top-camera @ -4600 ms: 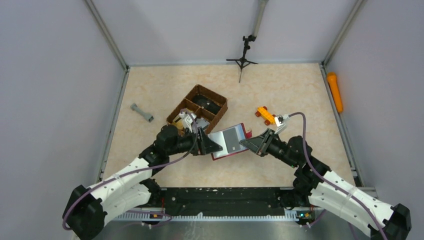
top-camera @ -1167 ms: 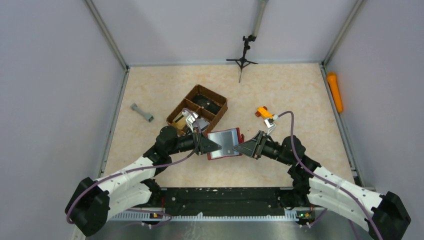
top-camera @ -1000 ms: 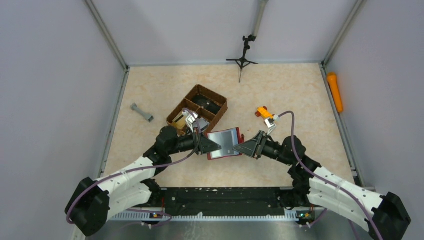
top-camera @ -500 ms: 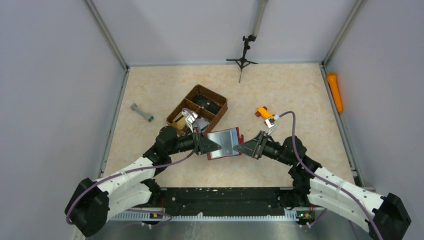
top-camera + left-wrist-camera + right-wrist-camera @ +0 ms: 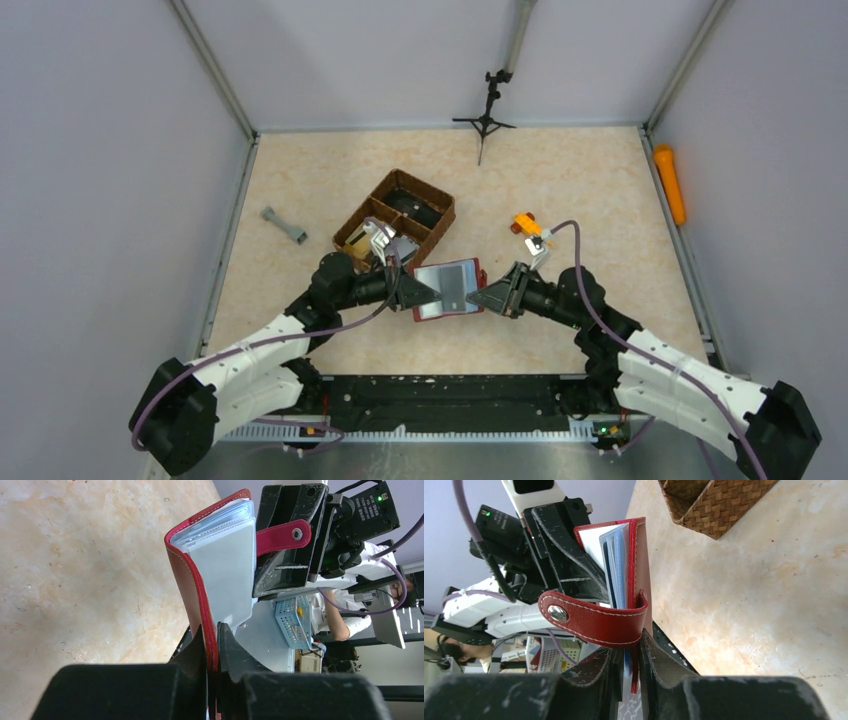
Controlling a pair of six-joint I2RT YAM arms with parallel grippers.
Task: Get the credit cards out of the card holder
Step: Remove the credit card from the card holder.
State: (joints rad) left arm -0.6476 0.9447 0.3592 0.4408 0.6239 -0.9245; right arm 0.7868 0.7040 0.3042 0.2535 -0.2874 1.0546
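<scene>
The dark red card holder (image 5: 447,288) hangs above the table between both grippers, its silver-grey top sleeve facing up. My left gripper (image 5: 424,293) is shut on the red cover's left edge (image 5: 200,595). My right gripper (image 5: 481,296) is shut on the opposite edge, where a blue card and a strip of red cover sit between its fingers (image 5: 659,665). The credit cards (image 5: 616,567), bluish and white, stand inside the holder. The snap tab (image 5: 594,617) curls across just above my right gripper (image 5: 630,655). In the left wrist view my left gripper (image 5: 214,645) pinches the cover, with clear sleeves (image 5: 227,565) above.
A brown woven basket (image 5: 395,215) stands just behind the left gripper. An orange toy (image 5: 525,224) lies behind the right gripper. A grey piece (image 5: 284,225) lies at the left, an orange cylinder (image 5: 670,183) along the right wall, and a small black tripod (image 5: 487,115) at the back.
My right gripper has closed down on the holder's right edge within the last second. Since the oldest frame the right arm has moved left and the holder has narrowed.
</scene>
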